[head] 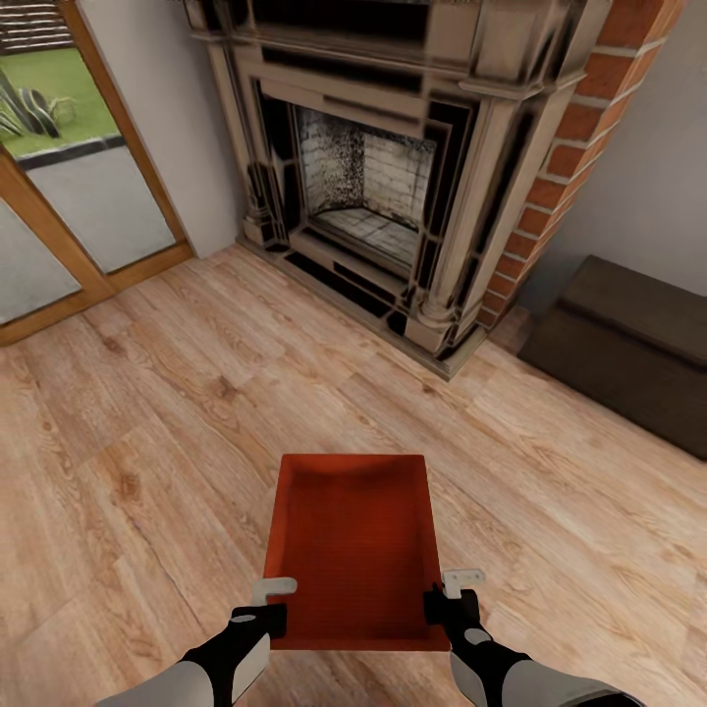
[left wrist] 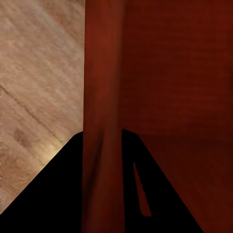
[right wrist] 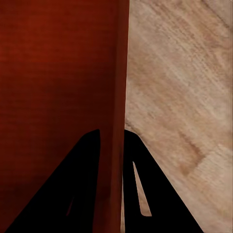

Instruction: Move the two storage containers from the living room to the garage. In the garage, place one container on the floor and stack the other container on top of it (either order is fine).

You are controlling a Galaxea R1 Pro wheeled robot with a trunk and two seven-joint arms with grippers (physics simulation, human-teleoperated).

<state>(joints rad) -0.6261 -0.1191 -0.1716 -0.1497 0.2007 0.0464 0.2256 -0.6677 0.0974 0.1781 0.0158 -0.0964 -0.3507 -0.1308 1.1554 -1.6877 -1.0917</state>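
Observation:
An orange-red open-top storage container [head: 352,550] hangs in front of me over the light wood-plank floor of the living room. My left gripper [head: 267,614] is shut on its left side wall, and my right gripper [head: 444,601] is shut on its right side wall. The left wrist view has the container wall [left wrist: 102,97] running between the two black fingers [left wrist: 58,194]. The same holds in the right wrist view, where the container wall [right wrist: 116,97] passes between the black fingers [right wrist: 150,194]. The bin is empty inside.
A beige fireplace [head: 393,167] with a dark surround stands ahead. A glass door with a wood frame [head: 69,196] is at the far left. A long low dark cabinet [head: 628,344] sits at the right. Open wood-plank floor [head: 147,442] lies around the container.

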